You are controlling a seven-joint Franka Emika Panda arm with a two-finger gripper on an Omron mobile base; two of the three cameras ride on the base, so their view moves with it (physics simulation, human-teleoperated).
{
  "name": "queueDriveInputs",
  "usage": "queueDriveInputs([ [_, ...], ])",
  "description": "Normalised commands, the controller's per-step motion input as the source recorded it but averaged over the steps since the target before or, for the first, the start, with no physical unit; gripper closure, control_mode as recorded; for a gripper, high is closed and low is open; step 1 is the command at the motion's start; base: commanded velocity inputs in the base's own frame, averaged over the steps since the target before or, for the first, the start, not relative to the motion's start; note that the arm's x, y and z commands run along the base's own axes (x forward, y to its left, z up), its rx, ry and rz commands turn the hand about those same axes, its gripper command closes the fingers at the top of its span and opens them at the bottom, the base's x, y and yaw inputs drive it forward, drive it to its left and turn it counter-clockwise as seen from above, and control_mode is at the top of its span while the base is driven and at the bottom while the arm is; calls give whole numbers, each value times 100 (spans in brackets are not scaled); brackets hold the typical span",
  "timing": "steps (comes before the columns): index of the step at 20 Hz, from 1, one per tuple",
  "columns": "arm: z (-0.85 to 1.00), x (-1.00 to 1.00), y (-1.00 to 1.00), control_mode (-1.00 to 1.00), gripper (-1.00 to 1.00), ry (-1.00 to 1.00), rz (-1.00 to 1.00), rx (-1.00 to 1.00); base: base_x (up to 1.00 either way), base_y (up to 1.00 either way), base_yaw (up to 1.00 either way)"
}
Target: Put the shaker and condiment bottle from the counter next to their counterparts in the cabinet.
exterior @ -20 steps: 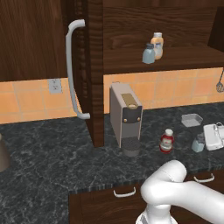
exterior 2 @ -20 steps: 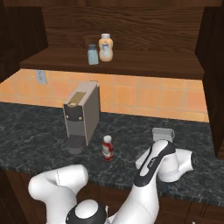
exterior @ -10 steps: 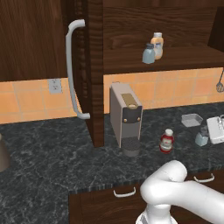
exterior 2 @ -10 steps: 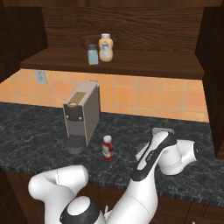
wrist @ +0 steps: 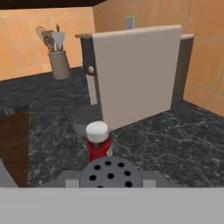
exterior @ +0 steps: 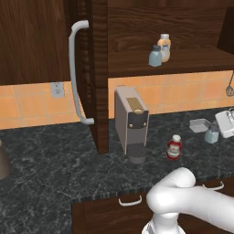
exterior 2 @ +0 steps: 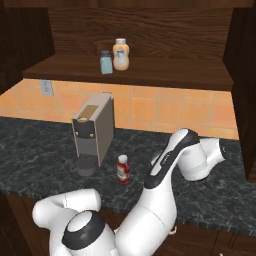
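- Gripper (wrist: 110, 181): you had it closed on the shaker (wrist: 110, 171). In the hand view the perforated grey cap sat at the bottom edge, betw. the finger tips.
- In the left base view that shaker (exterior: 211, 135) was at the far right of the counter (exterior: 55, 155), just beside a small grey tray (exterior: 199, 124). You could not tell whether its base touched the stone.
- Condiment bottle (wrist: 98, 142): upright on the counter, white cap up, directly beyond the held shaker. It stood apart from the gripper, near the front of the coffee machine (wrist: 135, 74).
- Coffee machine: upright, next thing behind the red bottle, approx. mid-counter.
- Utensil holder (wrist: 59, 61): farther back by the tiled wall, w/ a whisk and other tools in it.
- Cabinet (exterior: 137, 27): door open, curved grey handle (exterior: 75, 77) on its edge.
- Counterparts on the cabinet shelf: second shaker (exterior: 155, 56) w/ the tan-orange bottle (exterior: 164, 45) just beside and slightly behind it, both upright.
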Motion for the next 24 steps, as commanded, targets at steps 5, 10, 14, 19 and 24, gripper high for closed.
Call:
queueDriveInputs([
  [5,36,0,29,-100,100,13,0,0,0,0,0],
  [10,20,-18,29,-100,100,7,-1,0,0,0,0],
  [14,48,-28,19,-100,100,2,-1,0,0,0,0],
  [19,26,-68,19,-100,100,-8,-1,0,0,0,0],
  [24,7,-81,57,-100,100,-22,3,-1,0,0,0],
])
